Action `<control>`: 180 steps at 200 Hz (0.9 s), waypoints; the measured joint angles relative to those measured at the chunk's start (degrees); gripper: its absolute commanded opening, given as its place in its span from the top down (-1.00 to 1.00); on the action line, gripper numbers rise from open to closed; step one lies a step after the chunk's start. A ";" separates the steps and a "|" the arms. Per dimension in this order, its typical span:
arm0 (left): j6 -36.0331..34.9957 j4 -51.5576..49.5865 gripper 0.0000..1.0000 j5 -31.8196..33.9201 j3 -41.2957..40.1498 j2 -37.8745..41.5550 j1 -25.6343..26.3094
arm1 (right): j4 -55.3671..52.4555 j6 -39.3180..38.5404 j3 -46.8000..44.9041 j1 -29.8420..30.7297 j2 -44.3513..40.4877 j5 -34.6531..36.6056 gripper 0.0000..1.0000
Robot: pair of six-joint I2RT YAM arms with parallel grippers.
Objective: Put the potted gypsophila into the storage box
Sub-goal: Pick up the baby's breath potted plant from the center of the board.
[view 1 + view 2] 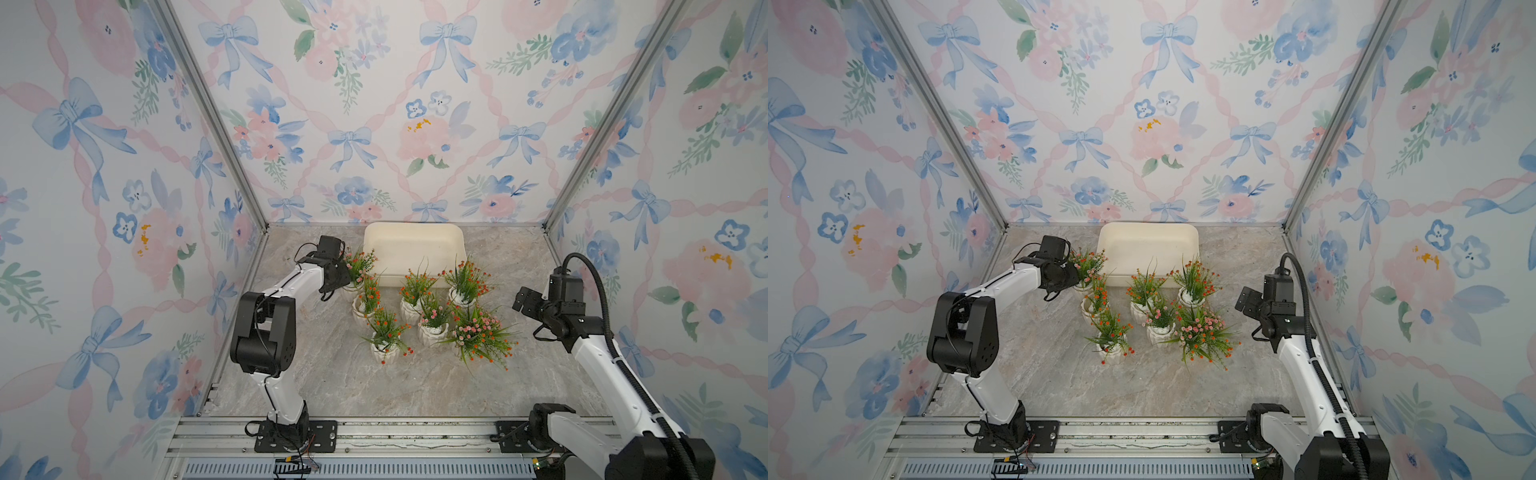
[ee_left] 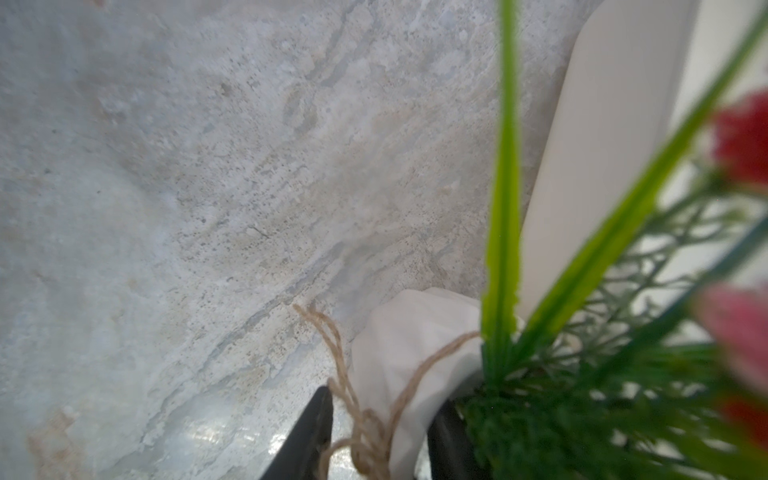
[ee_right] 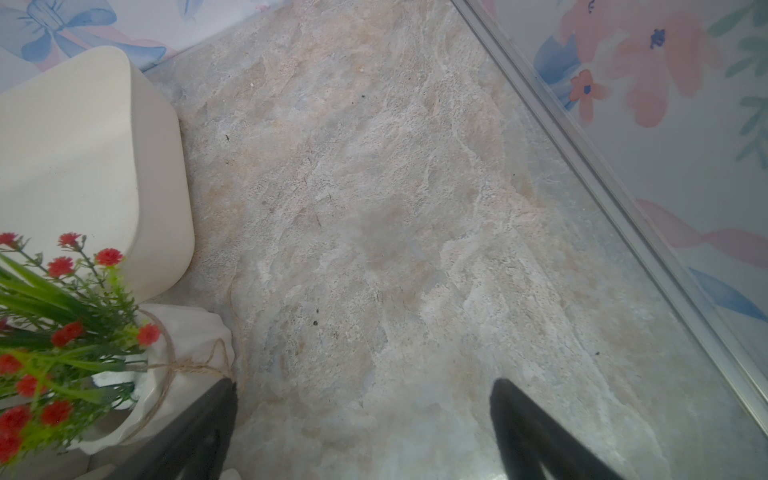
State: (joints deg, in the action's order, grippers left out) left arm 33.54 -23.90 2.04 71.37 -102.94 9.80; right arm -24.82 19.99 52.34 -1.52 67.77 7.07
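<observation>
Several potted gypsophila (image 1: 432, 320) stand clustered on the marble tabletop in front of the cream storage box (image 1: 413, 249), which holds nothing. My left gripper (image 1: 348, 280) reaches the far-left pot (image 1: 352, 286) beside the box's left corner. In the left wrist view its fingers (image 2: 318, 428) straddle that pot's white wall (image 2: 399, 340). One finger is inside among the green sprigs; the other is outside by the twine bow, with a narrow gap still showing. My right gripper (image 1: 525, 301) hangs open over bare table, right of the cluster, near a red-blossomed pot (image 3: 183, 340).
Floral walls with aluminium corner posts (image 1: 552, 224) close in the table on three sides. An aluminium floor rail (image 3: 602, 187) runs near my right gripper. Both arm bases (image 1: 291, 432) are bolted on the front rail. The other pots crowd close to the far-left one.
</observation>
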 measured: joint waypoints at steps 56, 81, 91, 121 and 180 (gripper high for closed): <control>-0.92 -0.02 0.50 -0.24 0.33 -0.04 0.31 | 0.00 0.00 0.00 0.00 0.00 0.00 -0.92; -1.90 0.00 0.62 -0.39 0.44 -0.04 0.42 | 0.11 0.00 -0.28 0.00 0.00 0.02 -0.92; -1.92 0.07 0.62 -0.42 0.44 -0.04 0.42 | 0.13 0.00 -0.37 0.00 0.00 0.02 -0.92; -2.34 0.02 0.59 -0.42 0.48 -0.07 0.42 | 0.13 -0.02 -0.52 0.00 0.00 0.04 -0.92; -4.02 -1.22 0.54 -0.13 1.66 -1.11 0.42 | 0.13 -0.04 -0.94 0.00 -0.39 0.24 -0.92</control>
State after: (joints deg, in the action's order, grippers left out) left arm 29.52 -25.12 1.91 73.03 -104.05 10.22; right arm -24.69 19.94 51.40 -1.52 67.37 7.31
